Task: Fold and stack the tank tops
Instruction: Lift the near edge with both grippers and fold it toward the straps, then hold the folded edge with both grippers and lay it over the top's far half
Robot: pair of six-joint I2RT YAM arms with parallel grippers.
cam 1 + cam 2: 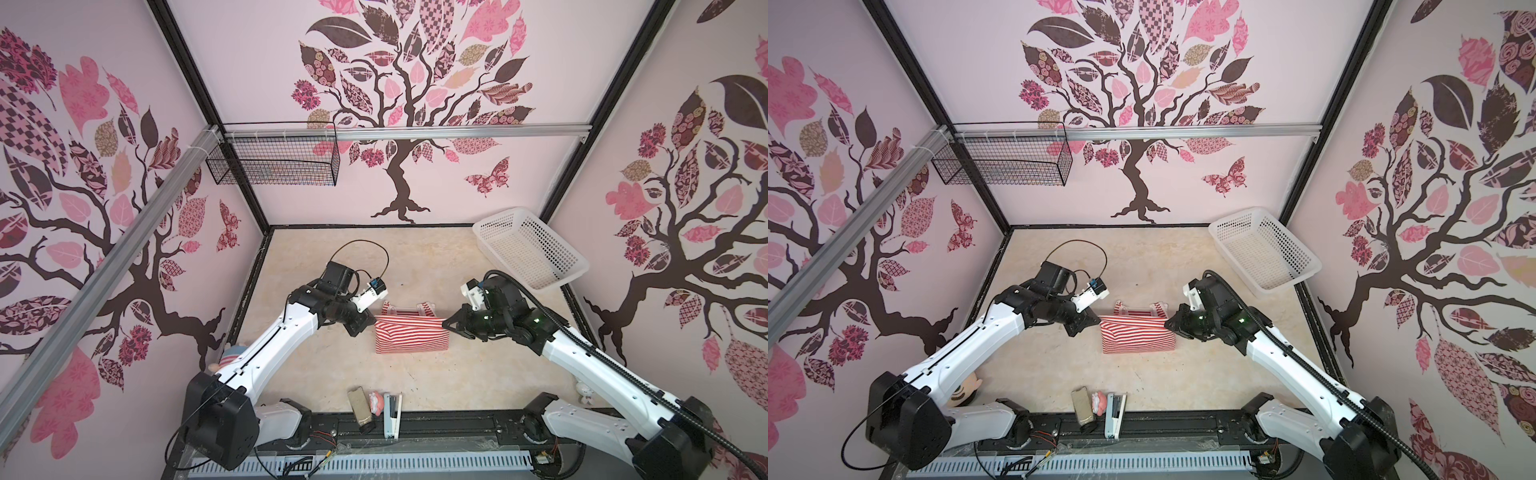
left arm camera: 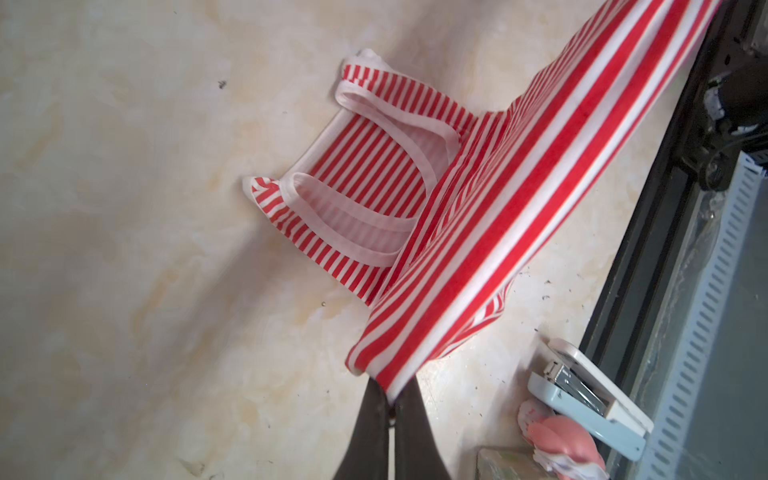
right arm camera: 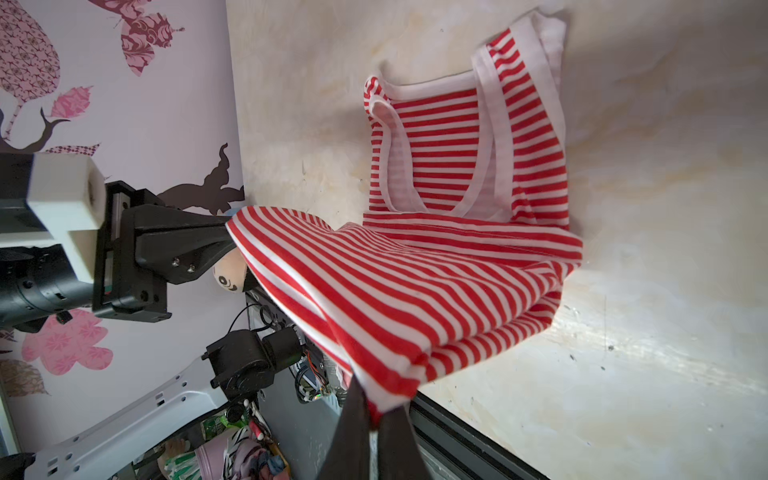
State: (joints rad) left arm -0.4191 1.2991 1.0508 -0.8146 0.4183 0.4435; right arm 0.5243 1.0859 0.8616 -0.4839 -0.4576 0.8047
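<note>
Two claws: the left claw [image 2: 390, 400] and the right claw [image 3: 376, 415] are each pinched tight on one hem corner of the striped tank top [image 1: 411, 337], one at either side.
Tank top: it sits mid-desk [image 1: 332, 270] between the arms. Its strap end lies flat toward the back wall, and its hem end is lifted and stretched into a band above the body.
Step in hand: this looks like the half fold, hem carried over toward the straps.
Doing it well: both corners should travel level and together with the band taut. They should come down where the hem edge meets the strap tops, and both claws should release at once. Uneven travel would likely skew the fold.
Arm pose: both arms reach in from the front corners with forearms angled inward. The wrists are bent so the claws face each other low over the desk.
</note>
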